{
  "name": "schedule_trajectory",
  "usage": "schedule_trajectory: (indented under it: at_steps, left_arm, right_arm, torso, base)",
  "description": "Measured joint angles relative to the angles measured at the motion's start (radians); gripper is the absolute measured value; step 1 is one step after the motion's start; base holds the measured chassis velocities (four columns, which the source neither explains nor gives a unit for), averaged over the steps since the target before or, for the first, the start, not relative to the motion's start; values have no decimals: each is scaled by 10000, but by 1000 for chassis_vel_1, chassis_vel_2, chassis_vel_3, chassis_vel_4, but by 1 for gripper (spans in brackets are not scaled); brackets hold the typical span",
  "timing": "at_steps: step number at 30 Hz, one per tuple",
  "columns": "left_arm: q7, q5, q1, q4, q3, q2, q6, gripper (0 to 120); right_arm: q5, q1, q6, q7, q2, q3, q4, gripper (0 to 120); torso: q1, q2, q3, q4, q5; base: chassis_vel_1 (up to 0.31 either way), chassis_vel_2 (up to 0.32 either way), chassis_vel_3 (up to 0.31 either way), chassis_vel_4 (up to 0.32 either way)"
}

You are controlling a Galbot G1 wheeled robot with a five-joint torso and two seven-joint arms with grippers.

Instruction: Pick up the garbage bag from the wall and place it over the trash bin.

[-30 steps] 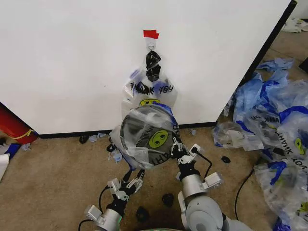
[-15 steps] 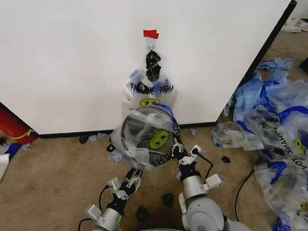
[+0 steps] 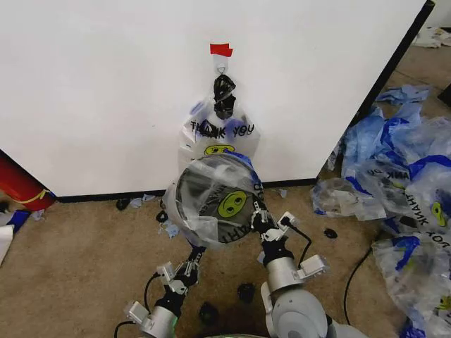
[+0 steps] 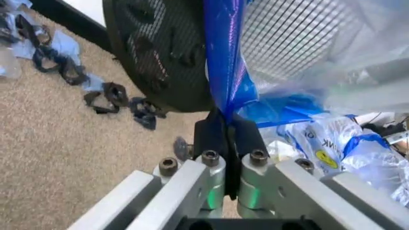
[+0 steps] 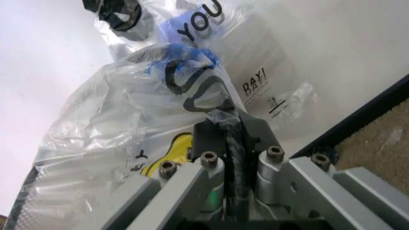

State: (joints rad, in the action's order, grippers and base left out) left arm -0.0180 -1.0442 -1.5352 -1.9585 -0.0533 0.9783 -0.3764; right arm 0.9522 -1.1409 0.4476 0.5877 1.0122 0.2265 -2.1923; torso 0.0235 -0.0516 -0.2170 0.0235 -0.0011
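Left gripper [image 3: 193, 258]: low in the head view, at the near left edge of the bin; its fingers [image 4: 217, 132] are pressed together on a blue strip of the bag.
Right gripper [image 3: 256, 217]: at the bin's near right edge; its fingers [image 5: 211, 134] are closed on bunched clear plastic of the bag.
Bag [image 3: 211, 201]: clear film with a yellow smiley, draped over the bin's mouth and sides, blue handle at the far rim.
Bin [image 3: 184, 193]: black wire mesh, held up off the brown carpet [image 3: 77, 253] just in front of the wall.
Clips [image 3: 244, 291]: small black pieces on the carpet near the arms.
Bag pile [image 3: 394, 183]: bluish heap on the floor to the right, well apart from the bin.
Wall [image 3: 106, 91]: white panel behind the bin; a hook [image 3: 221, 67] under red tape [image 3: 220, 49] holds more "THANK YOU" bags [image 3: 222, 130].
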Motion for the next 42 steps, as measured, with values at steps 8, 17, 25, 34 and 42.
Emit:
schedule_trajectory:
  at_steps: [8, 17, 25, 34, 42]
  left_arm:
    - [-8, 68, 114, 324, 47, 126, -29, 0]
    - [-55, 133, 281, 761, 93, 290, -110, 0]
    - [-19, 466, 115, 631, 27, 183, -139, 10]
    - [505, 1595, -421, 134, -217, -284, 18, 39]
    - [1795, 2336, -533, -49, -380, -391, 576, 67]
  right_arm:
    - [26, -141, -12, 4, 23, 1, -129, 1]
    - [55, -260, -46, 2, 27, 31, -304, 1]
    - [43, -251, -57, -5, -12, 88, -170, 1]
    - [-84, -23, 0, -47, -294, -132, 412, 1]
    - [-40, -160, 16, -96, -536, -509, 516, 1]
  torso:
    - [0, 0, 0, 0, 0]
    - [0, 0, 0, 1, -1]
    - [0, 0, 0, 1, 0]
    - [0, 0, 0, 0, 0]
    - [0, 0, 0, -1, 0]
  base:
    - [0, 0, 0, 0]
    - [0, 0, 0, 0]
    - [0, 0, 0, 0]
    - [0, 0, 0, 0]
    - [0, 0, 0, 0]
